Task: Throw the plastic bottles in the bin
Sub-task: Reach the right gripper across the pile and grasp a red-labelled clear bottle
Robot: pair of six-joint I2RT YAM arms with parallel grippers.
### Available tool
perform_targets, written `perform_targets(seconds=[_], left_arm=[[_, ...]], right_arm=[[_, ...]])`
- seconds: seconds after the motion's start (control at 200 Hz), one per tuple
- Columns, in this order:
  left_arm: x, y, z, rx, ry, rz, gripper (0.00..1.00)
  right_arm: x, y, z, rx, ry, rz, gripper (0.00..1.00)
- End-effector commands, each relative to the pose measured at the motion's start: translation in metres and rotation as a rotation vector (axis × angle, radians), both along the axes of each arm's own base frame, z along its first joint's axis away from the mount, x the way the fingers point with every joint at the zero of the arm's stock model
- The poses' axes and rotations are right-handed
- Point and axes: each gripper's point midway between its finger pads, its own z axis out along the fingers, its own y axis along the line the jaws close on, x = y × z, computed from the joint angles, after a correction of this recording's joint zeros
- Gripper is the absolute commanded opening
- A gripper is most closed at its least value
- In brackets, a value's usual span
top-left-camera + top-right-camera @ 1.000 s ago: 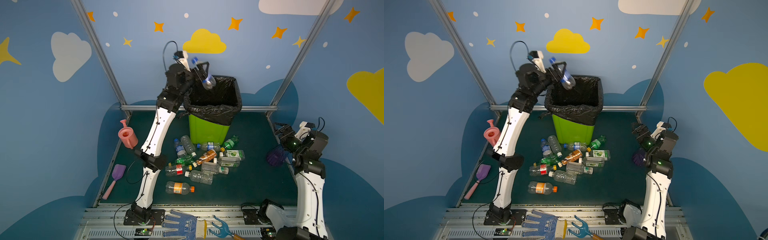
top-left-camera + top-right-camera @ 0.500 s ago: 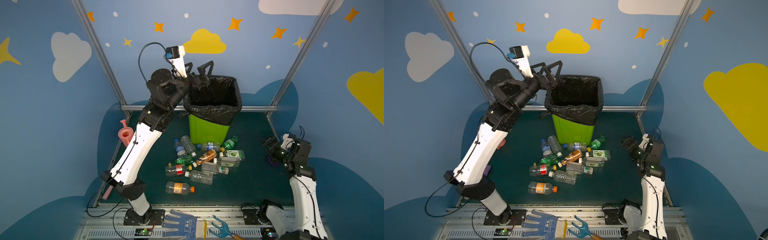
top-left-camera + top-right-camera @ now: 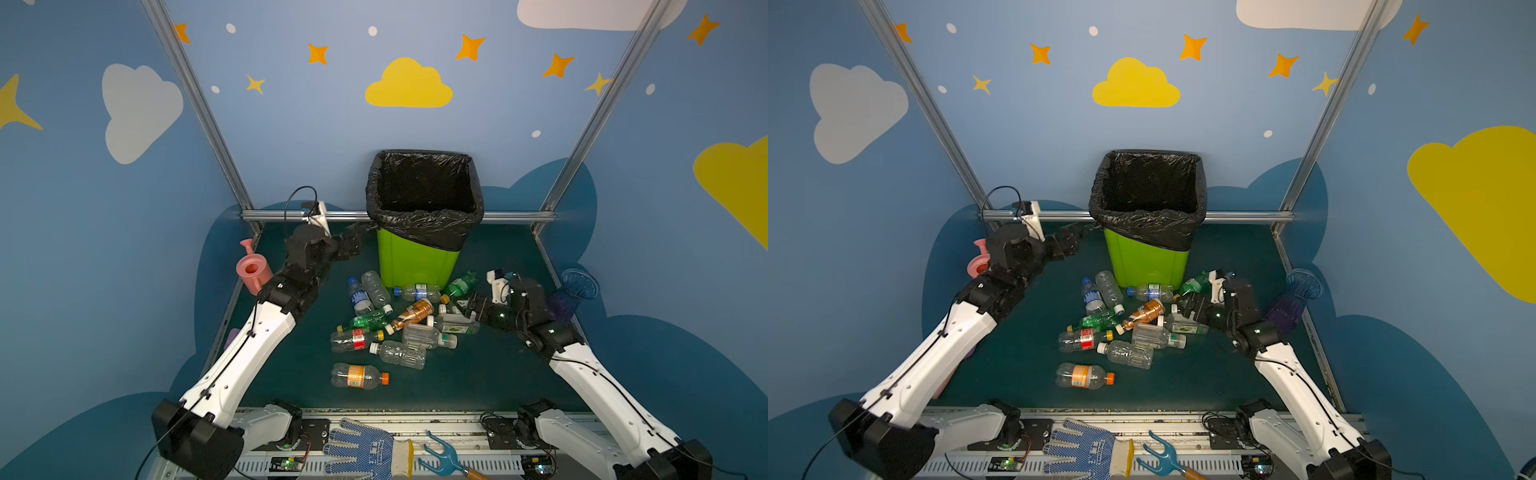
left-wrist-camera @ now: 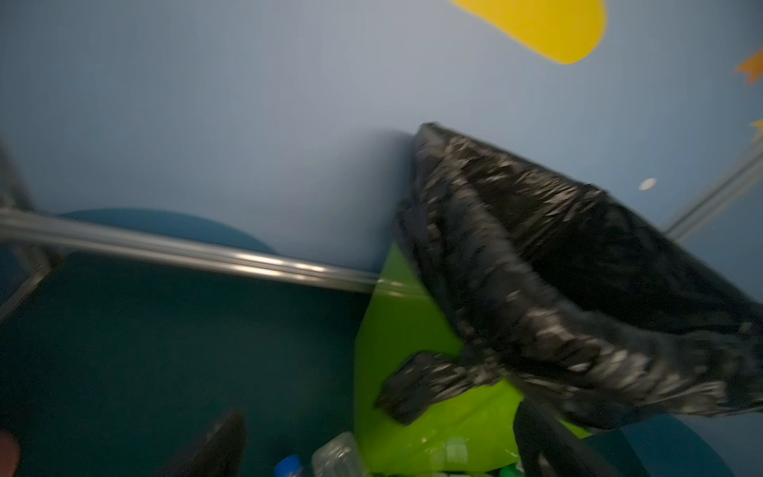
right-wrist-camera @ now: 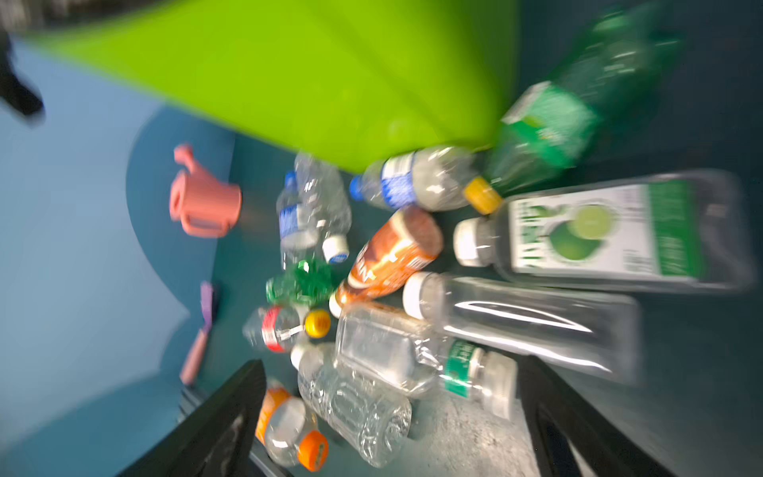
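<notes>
A heap of small plastic bottles [image 3: 415,334], mostly clear with a few green and one brown, lies on its sides at the middle of the dark green tabletop [image 3: 478,374], none of them upright. One clear bottle with an orange label and orange cap [image 3: 358,376] lies apart from the heap, nearer the front edge. Just behind the heap, at the middle of the far edge, stands the tall lime-green rectangular plastic bin [image 3: 415,266], its crinkled black bag [image 3: 424,230] folded over the rim; the inside is too dark to tell what it holds. The right pincer [image 3: 473,306] hangs low over the heap's right side, spread wide and grasping nothing. The left pincer [image 3: 355,241] is in the air beside the bin's left wall, also released and empty. A pink watering can [image 3: 253,270] sits at the left edge and a ribbed blue-purple vase [image 3: 571,295] at the right edge. Before the front edge, a blue-dotted work glove [image 3: 365,451] and a blue hand rake [image 3: 442,457] lie on the metal rail.
</notes>
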Motion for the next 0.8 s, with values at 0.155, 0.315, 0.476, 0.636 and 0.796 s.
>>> perform_targets(seconds=[0.155, 0.315, 0.476, 0.636, 0.796], left_arm=[[-0.039, 0.07, -0.069, -0.046, 0.16, 0.217, 1.0], [-0.049, 0.102, -0.102, -0.086, 0.232, 0.33, 1.0], [-0.056, 0.115, -0.116, -0.086, 0.267, 0.361, 1.0], [-0.063, 0.125, -0.12, -0.096, 0.278, 0.39, 1.0], [-0.069, 0.132, -0.124, -0.102, 0.28, 0.409, 1.0]], right_arm=[[-0.024, 0.109, 0.003, -0.216, -0.172, 0.379, 0.94], [-0.057, 0.184, -0.008, -0.29, -0.206, 0.624, 0.94], [-0.097, 0.24, -0.031, -0.429, -0.211, 0.884, 0.91], [-0.121, 0.266, -0.058, -0.563, -0.186, 1.052, 0.84], [-0.135, 0.274, -0.077, -0.649, -0.177, 1.14, 0.81]])
